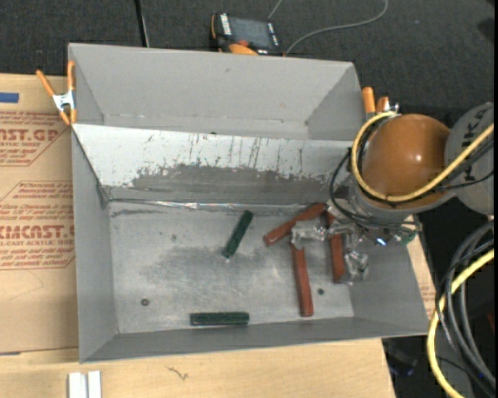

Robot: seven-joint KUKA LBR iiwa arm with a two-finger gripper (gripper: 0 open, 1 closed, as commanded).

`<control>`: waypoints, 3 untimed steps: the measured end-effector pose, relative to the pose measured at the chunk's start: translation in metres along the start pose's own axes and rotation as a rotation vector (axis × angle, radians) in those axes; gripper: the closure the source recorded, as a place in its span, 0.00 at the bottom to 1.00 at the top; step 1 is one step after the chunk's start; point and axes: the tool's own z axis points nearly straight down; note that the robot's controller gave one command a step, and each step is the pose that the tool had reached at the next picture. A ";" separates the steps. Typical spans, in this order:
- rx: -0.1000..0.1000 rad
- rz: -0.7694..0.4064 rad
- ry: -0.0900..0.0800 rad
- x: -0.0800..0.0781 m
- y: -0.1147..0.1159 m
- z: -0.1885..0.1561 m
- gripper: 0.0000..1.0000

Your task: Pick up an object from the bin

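Where the floor of the grey bin [149, 139] meets its right wall, the gripper [336, 243] is seen low among three reddish-brown sticks; whether it is parted or closed cannot be told. A short brown stick [338, 264] is seen right at the gripper, a longer brown stick [303, 284] is laid just to its left, and a tilted brown stick [292, 225] is angled towards the back wall. Farther left, a slanted green stick [238, 233] is found mid-floor and a flat green stick [219, 318] near the front wall

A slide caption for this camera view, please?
Gripper over brown sticks at bin's right; two green sticks further left.
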 end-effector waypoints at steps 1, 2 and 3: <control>-0.008 -0.425 -0.011 -0.008 -0.030 0.014 0.00; 0.000 -0.425 -0.003 -0.003 -0.034 0.014 1.00; 0.008 -0.496 -0.001 0.004 -0.039 -0.126 1.00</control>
